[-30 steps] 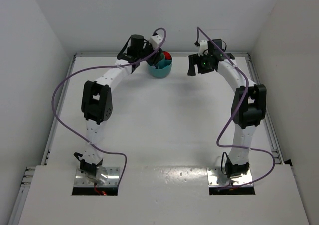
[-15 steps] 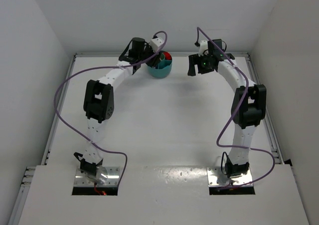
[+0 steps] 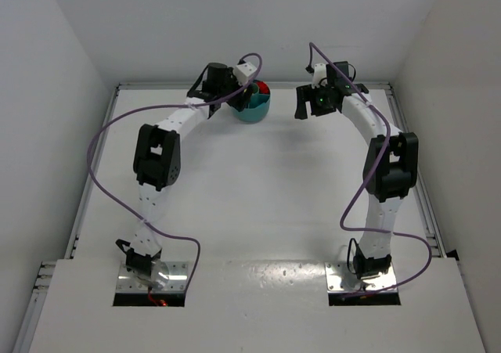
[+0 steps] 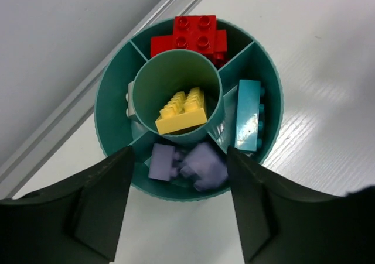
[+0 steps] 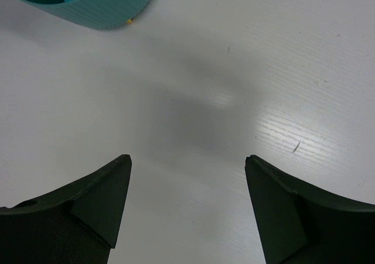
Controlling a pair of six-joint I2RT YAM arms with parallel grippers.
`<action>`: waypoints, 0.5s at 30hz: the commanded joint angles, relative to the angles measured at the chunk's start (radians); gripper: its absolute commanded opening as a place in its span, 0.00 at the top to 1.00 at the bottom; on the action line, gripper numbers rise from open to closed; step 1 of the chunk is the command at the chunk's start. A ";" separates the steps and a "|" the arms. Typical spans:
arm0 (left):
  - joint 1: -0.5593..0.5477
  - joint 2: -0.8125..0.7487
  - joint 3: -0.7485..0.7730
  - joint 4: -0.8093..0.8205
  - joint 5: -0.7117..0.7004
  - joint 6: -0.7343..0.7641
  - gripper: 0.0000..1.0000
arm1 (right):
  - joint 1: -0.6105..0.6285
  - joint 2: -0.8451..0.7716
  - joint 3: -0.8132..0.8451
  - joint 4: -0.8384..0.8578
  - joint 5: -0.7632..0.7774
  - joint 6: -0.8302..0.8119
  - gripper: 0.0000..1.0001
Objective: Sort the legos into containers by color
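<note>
Left gripper (image 4: 179, 153) is hanging straight over the teal bowl (image 4: 275, 100) with its jaws spread wide and nothing between them. Compared with a second ago in the overhead view, the left arm is creeping a little farther in and to the right, so its wrist is now covering more of the bowl's near-left rim. The right gripper (image 5: 187, 158) is not shifting at all, idling with its jaws parted and empty over the bare table (image 5: 234, 71) beside the bowl.

Inside the bowl the bricks are sitting apart by colour: red bricks (image 4: 190, 38) in the far compartment, one teal brick (image 4: 248, 115) standing on edge in the right one, pale purple bricks (image 4: 187, 163) in the near one, and a yellow brick (image 4: 183, 112) lying tilted inside the central ring (image 4: 146, 79). A pale piece (image 4: 129, 98) is peeking out in the left compartment, too hidden to name. A yellow speck (image 5: 129, 21) is showing at the bowl's foot, too small to identify.

Judging from this, the sorting is looking close to finished, and the left arm seems to have just let go of a purple brick over the near compartment
</note>
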 commanded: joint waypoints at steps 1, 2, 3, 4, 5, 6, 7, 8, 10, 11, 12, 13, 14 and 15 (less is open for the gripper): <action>0.009 -0.001 0.055 0.032 -0.038 -0.005 0.29 | 0.006 -0.028 0.022 0.030 0.003 0.007 0.21; 0.009 -0.001 0.055 0.032 -0.038 -0.019 0.27 | 0.006 -0.028 0.022 0.030 0.003 0.007 0.21; 0.018 -0.011 0.064 0.032 -0.038 -0.028 0.26 | 0.006 -0.028 0.022 0.030 0.003 0.007 0.20; 0.018 -0.020 0.064 0.032 -0.038 -0.056 0.24 | 0.006 -0.028 0.022 0.030 0.003 0.007 0.20; 0.018 -0.020 0.073 0.032 -0.038 -0.074 0.23 | 0.006 -0.028 0.022 0.030 0.012 0.007 0.20; 0.018 -0.053 0.082 0.020 -0.038 -0.091 0.23 | 0.006 -0.028 0.022 0.030 0.012 0.007 0.20; 0.018 -0.070 0.082 0.003 -0.038 -0.115 0.23 | 0.006 -0.028 0.022 0.041 0.012 0.007 0.20; 0.028 -0.089 0.082 -0.006 -0.057 -0.126 0.21 | 0.006 -0.040 0.022 0.041 0.012 0.007 0.20; 0.028 -0.156 0.082 -0.055 -0.084 -0.146 0.15 | -0.006 -0.051 0.022 0.050 0.023 0.007 0.20; 0.028 -0.176 0.094 -0.083 -0.094 -0.146 0.04 | -0.015 -0.051 0.022 0.050 0.034 -0.002 0.20; 0.028 -0.196 0.095 -0.114 -0.111 -0.146 0.00 | -0.016 -0.051 0.022 0.050 0.043 -0.017 0.20; 0.037 -0.214 0.095 -0.172 -0.122 -0.146 0.00 | -0.016 -0.062 0.022 0.041 0.058 -0.030 0.19; 0.046 -0.251 0.095 -0.198 -0.148 -0.155 0.00 | -0.025 -0.071 0.022 0.029 0.058 -0.042 0.19; 0.046 -0.270 0.070 -0.223 -0.162 -0.171 0.00 | -0.025 -0.071 0.022 0.029 0.058 -0.051 0.19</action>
